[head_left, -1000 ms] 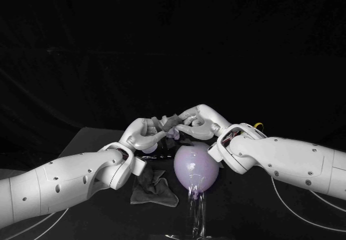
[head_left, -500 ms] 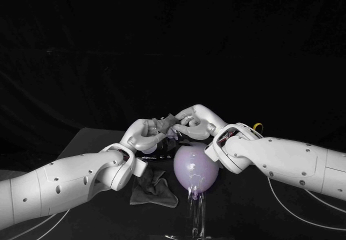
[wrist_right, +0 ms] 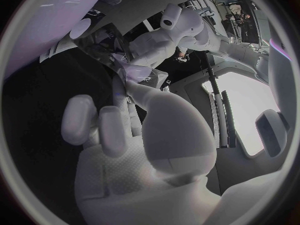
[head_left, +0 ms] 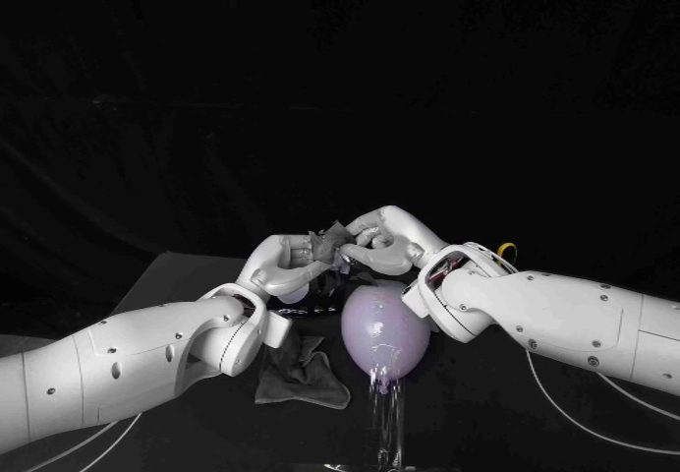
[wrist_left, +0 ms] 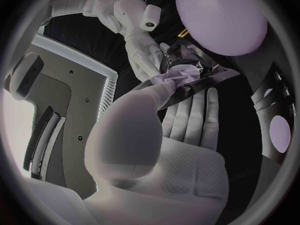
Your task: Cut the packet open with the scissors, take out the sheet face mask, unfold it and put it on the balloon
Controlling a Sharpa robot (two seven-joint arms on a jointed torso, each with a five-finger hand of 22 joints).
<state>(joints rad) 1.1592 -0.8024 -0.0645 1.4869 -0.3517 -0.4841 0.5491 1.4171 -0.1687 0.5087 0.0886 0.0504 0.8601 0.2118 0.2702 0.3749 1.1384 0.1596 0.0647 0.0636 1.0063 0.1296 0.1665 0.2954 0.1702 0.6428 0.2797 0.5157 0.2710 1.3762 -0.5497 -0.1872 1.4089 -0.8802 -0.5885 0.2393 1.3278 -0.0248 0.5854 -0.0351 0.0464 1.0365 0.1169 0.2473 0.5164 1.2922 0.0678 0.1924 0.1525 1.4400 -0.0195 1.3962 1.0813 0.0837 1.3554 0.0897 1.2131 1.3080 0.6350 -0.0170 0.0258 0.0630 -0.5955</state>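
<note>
Slightly, the right hand (head_left: 375, 246) had crept toward the left hand (head_left: 291, 261), lifting the packet (head_left: 330, 239) between them. Nearest me a dark cloth (head_left: 302, 372) lay crumpled; beside it stood the balloon (head_left: 385, 332); above and beyond, both hands were clamped on the packet, a pale fold, probably the mask (wrist_left: 180, 78), showing. An uneven pull could tear the mask; a loose pinch could drop it past the balloon.
</note>
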